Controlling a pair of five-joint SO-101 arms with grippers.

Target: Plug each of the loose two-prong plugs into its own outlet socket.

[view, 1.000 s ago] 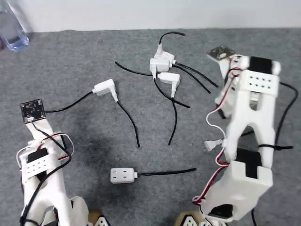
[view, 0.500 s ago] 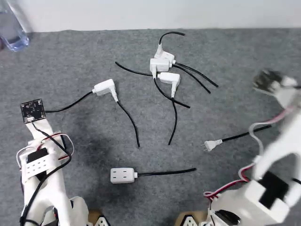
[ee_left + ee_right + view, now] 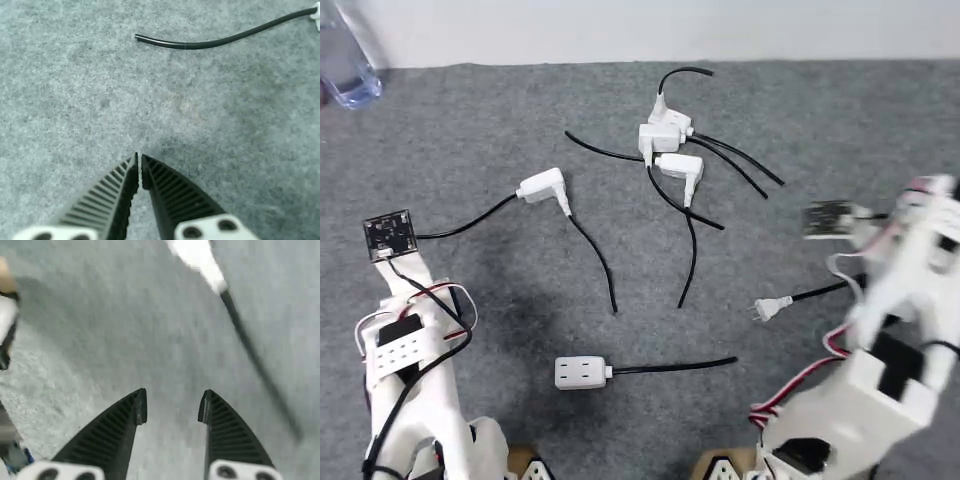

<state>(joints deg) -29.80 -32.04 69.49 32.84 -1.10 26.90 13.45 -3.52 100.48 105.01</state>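
Right gripper [image 3: 172,407] has its jaws spread with nothing between them, hanging over the grey mat [image 3: 470,120]. In its wrist view we see the loose plug [image 3: 196,254] out ahead of the tips, clear of them, with its black cord [image 3: 250,347] running back alongside one finger without touching it. In the high view that plug sits right of centre in the lower half. Its long axis is near horizontal, prongs point to frame left, and the cord heads right and slightly up under the right arm [image 3: 880,340]. The socket strip [image 3: 581,372] lies at lower centre, left of and slightly below the plug and well apart from it. Its own lead exits toward frame right. The left gripper [image 3: 139,165] has its jaws all but together, holding nothing, and the left arm [image 3: 405,350] sits at lower left, far from the plug. We judge the right arm clearly nearer, so it should take the plug across the body, then carry it left. The strip's slots seem to face up, so we expect the prongs need tipping down.
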